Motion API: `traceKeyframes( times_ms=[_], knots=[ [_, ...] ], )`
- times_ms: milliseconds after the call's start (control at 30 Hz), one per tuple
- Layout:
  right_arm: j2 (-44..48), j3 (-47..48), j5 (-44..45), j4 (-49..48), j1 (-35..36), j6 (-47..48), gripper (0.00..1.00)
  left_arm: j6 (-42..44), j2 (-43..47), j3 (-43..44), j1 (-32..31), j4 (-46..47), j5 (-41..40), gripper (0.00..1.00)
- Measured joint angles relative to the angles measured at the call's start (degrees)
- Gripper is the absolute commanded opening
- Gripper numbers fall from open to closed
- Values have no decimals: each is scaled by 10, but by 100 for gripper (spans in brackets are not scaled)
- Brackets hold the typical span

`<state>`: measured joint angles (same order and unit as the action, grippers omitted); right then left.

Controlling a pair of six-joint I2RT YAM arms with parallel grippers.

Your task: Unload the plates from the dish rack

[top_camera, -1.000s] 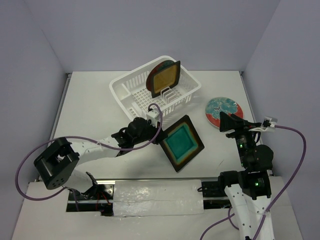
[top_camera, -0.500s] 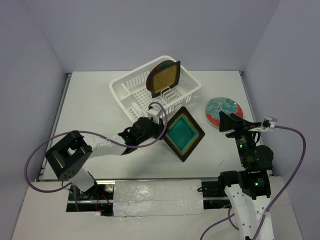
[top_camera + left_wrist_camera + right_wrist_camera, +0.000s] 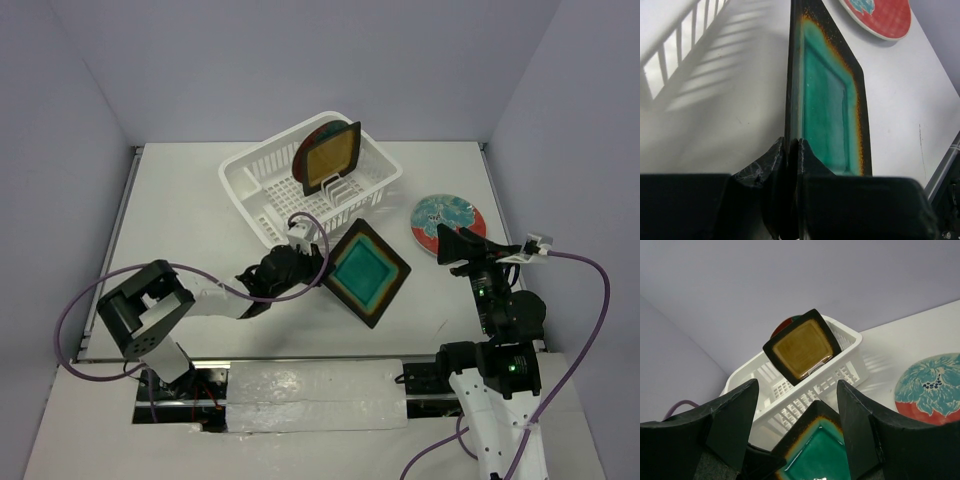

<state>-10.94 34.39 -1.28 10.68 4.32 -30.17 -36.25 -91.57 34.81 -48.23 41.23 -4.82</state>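
The dish rack is seen set at an angle on the far half of the worktop. Two plates are kept inside it, at its far right end: the amber-centred square plate is stood on edge between the dividers, and a round red-rimmed plate is stood right behind it, mostly hidden. The teal-centred square plate is found outside the rack, just off its near side, tilted steeply with its teal face turned away from the rack. Its dark rim is pinched at one corner by the left fingers, which are closed firmly on it, as is shown edge-on in the left wrist view. Whether the plate's lower corner touches the worktop cannot be told. A second round plate, with a mottled teal-and-white centre, is laid flat on the worktop to the right of the rack, well apart from it. The right fingers are spread wide with nothing gripped between them. They are positioned to the right of the rack, near that flat plate's near edge, and are pointed back toward the rack.
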Motion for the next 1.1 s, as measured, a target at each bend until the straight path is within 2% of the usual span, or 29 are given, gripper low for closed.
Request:
traceKeyframes(
  times_ms=[400, 1100],
  knots=[
    [7, 0, -6, -2, 0, 0, 72, -37, -54, -1, -10, 70, 6, 17],
    [18, -2, -9, -8, 0, 0, 72, -60, -105, -15, -15, 106, -13, 34]
  ],
)
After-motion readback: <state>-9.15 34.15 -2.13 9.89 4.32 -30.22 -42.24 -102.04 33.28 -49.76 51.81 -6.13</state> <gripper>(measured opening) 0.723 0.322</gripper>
